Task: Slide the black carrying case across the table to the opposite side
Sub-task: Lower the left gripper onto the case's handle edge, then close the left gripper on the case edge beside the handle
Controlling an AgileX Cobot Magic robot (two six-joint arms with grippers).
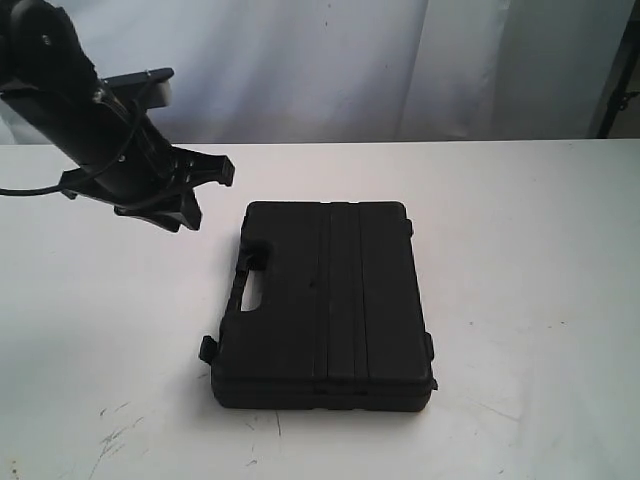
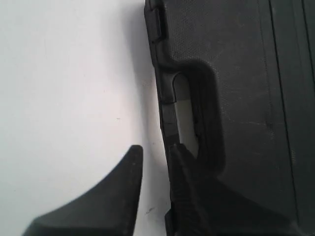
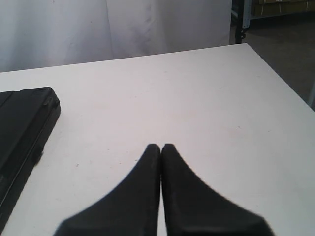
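Note:
The black carrying case [image 1: 325, 300] lies flat on the white table [image 1: 520, 250], its handle [image 1: 243, 285] on the left side. My left gripper [image 1: 195, 195] hangs open just left of the case's far left corner. In the left wrist view one finger [image 2: 123, 187] is over bare table [image 2: 64, 88]. The other finger [image 2: 189, 191] overlaps the handle edge [image 2: 166, 115] of the case [image 2: 246, 98]; whether they touch is unclear. My right gripper [image 3: 161, 147] is shut with nothing in it over bare table [image 3: 172, 88], apart from the case [image 3: 22, 123]. It is outside the exterior view.
A white curtain [image 1: 350, 70] hangs behind the table's far edge. Dark scuff marks [image 1: 115, 435] show at the front left. A black stand [image 1: 615, 100] is at the back right. The right wrist view shows the table's corner and a rack leg [image 3: 241, 24] on the floor.

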